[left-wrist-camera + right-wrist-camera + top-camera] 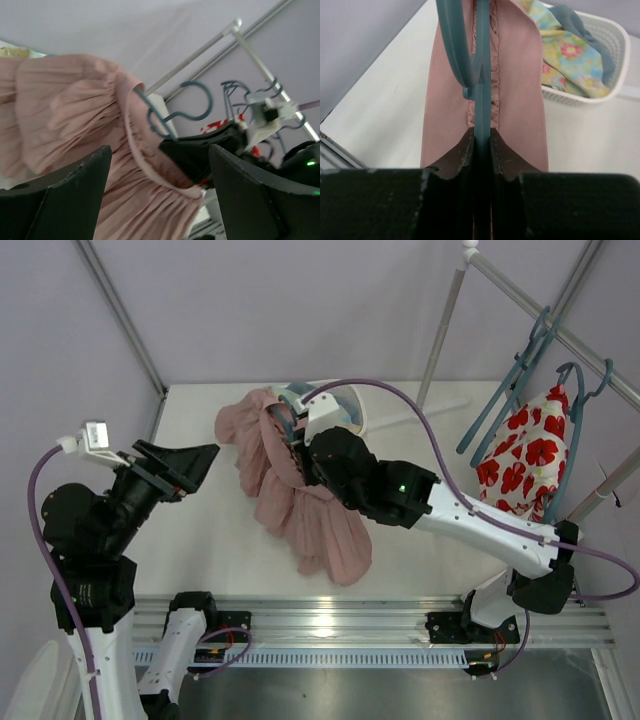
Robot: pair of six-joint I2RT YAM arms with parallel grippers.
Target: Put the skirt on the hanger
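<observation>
**Working the waistband onto the hanger**

My right gripper [481,137] is clenching the slim teal plastic hanger [481,95], whose hook is poking out past the gathered waistband of the dusty-pink skirt [300,510]. Its pleated tiers are trailing onto the table [200,550]. The left gripper [198,468] is hanging spread and empty beside it. As I judge it, that gripper should be pinching the soft edge and easing it over a curved shoulder.

The right claw [481,136] pinches the teal hanger [482,90], with the pink skirt [520,100] touching behind it. At the back middle, a white basket [619,45] on the worktop [380,105] holds floral cloth [565,55].
</observation>
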